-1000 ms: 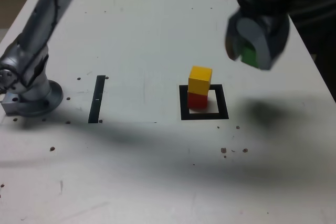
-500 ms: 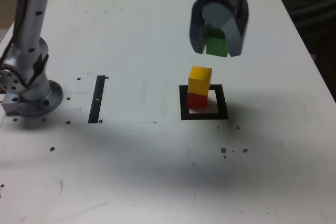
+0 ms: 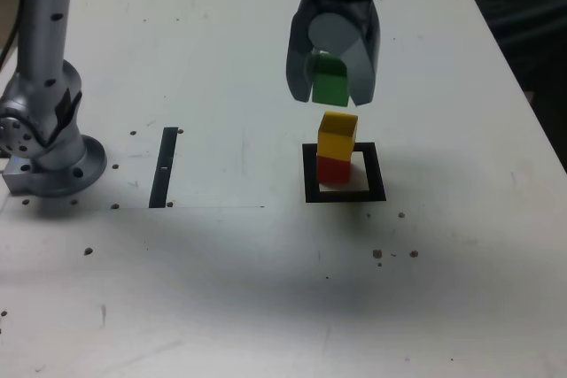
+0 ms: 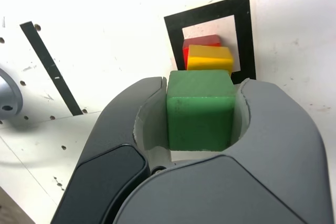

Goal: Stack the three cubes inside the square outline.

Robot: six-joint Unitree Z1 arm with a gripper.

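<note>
**Last cube in the air, two already stacked**

Two thirds of the stack stands finished. The red cube [image 3: 333, 170] sits on the white centre of the square outline [image 3: 309, 173], and the yellow cube [image 3: 337, 135] rests on top of it, turned a little askew so that its edges do not line up with the red one below (the wrist view shows this offset most plainly). Both lie inside the black border, towards the side of the square nearer the exterior view's left.

What is left is the third block. The green cube [image 3: 330, 83] is clamped between the jaws of the gripper [image 3: 332, 86], which are closed tight against two opposite faces of it; the wrist view shows it seated squarely between them, with the yellow and red cubes visible just beyond its far edge. In the exterior view the green cube hangs above the yellow one, close to it but not touching, and seemingly a shade towards the exterior view's left of it. By my judgement the remaining work is a small centring correction, a descent onto the yellow top, and a release.

Against the earlier frames, the gripper has travelled from far out on the exterior view's right, where it held the green cube well clear of the square, to a place almost directly over the stack. The stack itself, the outline and the narrow black strip [image 3: 164, 166] have not shifted.
</note>
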